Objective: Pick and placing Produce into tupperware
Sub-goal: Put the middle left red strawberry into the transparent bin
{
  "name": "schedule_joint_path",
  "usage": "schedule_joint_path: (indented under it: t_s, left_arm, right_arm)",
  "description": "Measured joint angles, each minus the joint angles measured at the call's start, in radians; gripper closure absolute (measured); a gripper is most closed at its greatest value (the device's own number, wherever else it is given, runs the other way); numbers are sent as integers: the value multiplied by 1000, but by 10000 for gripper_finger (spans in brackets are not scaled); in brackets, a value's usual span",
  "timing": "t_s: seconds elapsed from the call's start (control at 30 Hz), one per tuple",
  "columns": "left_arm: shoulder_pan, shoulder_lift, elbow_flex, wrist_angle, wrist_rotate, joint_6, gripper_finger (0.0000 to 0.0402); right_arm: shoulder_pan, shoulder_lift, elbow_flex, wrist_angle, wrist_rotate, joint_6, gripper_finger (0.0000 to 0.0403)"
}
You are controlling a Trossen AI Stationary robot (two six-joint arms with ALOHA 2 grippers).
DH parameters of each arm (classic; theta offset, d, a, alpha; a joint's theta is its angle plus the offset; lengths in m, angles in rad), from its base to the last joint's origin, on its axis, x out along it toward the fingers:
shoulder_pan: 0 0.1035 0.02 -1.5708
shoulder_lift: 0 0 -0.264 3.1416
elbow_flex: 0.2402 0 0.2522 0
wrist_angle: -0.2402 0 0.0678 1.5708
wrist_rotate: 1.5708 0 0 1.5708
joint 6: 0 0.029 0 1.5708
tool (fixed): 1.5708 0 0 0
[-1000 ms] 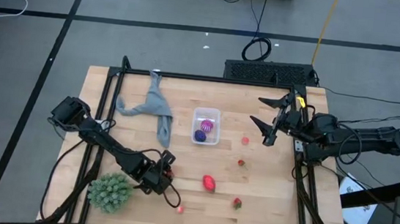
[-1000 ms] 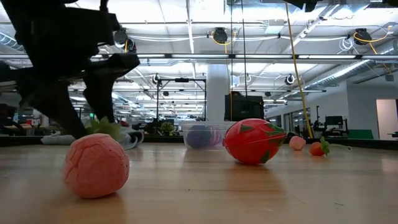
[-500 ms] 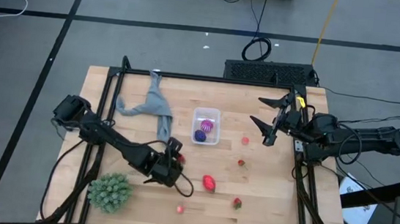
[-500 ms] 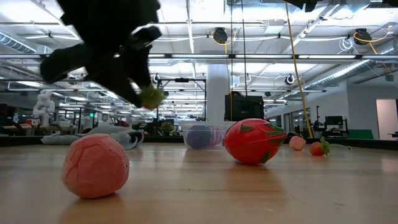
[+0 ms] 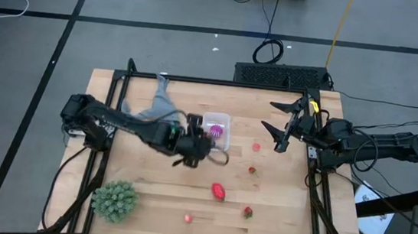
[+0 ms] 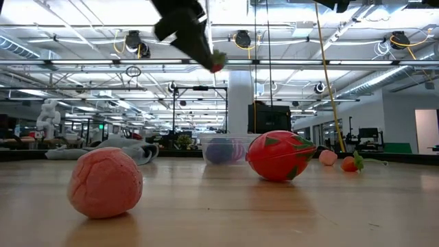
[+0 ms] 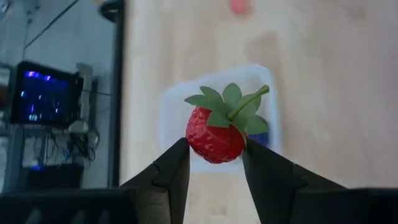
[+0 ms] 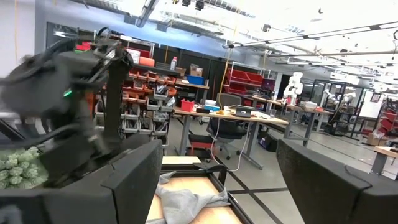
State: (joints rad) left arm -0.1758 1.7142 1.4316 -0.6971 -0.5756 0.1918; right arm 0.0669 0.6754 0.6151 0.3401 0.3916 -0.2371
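Strawberry [image 7: 214, 132] w/ green leaves is sitting pinched between my left gripper [image 7: 214, 163] fingers, clamped tight, hanging in the air just beside the tupperware [image 5: 217, 122] near the table's middle. Tupperware is holding a dark blue-purple fruit [image 5: 210, 141] and a magenta one [image 5: 218, 132]. My right gripper [image 5: 279, 127] is waiting w/ fingers spread apart over the table's right side. Larger red-pink fruit [image 5: 219, 192] and small berries [image 5: 247, 211] are lying on the wood, well apart from the container.
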Motion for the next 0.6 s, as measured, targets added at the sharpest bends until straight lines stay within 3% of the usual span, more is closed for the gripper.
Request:
schedule_joint_path:
  t_s: [0.13,0.37,0.6]
  left_arm:
    - [81,0,70,2,69,-49,261]
    - [206,0,113,18,374,-189,261]
    - [243,0,113,19,423,-218,261]
  right_arm:
    - [0,0,0,0,0,-12,94]
    - [0,0,0,-2,0,-14,94]
    - [0,0,0,-15,0,-18,94]
